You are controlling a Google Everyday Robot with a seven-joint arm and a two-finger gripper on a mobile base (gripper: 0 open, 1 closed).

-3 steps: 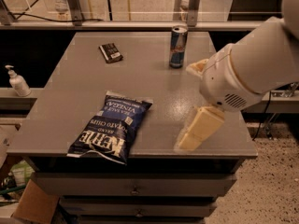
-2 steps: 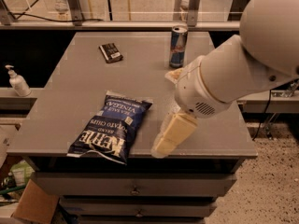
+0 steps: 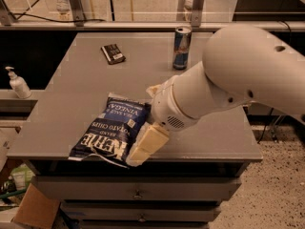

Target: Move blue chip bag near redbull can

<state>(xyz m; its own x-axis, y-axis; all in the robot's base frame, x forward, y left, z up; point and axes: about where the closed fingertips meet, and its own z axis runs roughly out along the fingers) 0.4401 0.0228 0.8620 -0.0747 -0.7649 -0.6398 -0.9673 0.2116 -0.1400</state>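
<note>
The blue chip bag (image 3: 108, 131) lies flat near the front left of the grey table (image 3: 71, 85), its white lettering facing the front edge. The redbull can (image 3: 181, 47) stands upright at the back of the table, right of centre, well apart from the bag. My gripper (image 3: 142, 124) is at the bag's right edge, open. One cream finger (image 3: 147, 146) lies along the bag's lower right corner and the other finger (image 3: 153, 89) shows just above the bag's top right corner. My large white arm covers the right part of the table.
A small flat black packet (image 3: 113, 53) lies at the back left of the table. A white pump bottle (image 3: 18, 83) stands on a ledge to the left. Drawers (image 3: 138, 194) run below the front edge, and a cardboard box (image 3: 38, 209) sits on the floor at the lower left.
My arm and gripper have swung left across the table, from its right side to the bag's right edge. The bag and the can have not moved.
</note>
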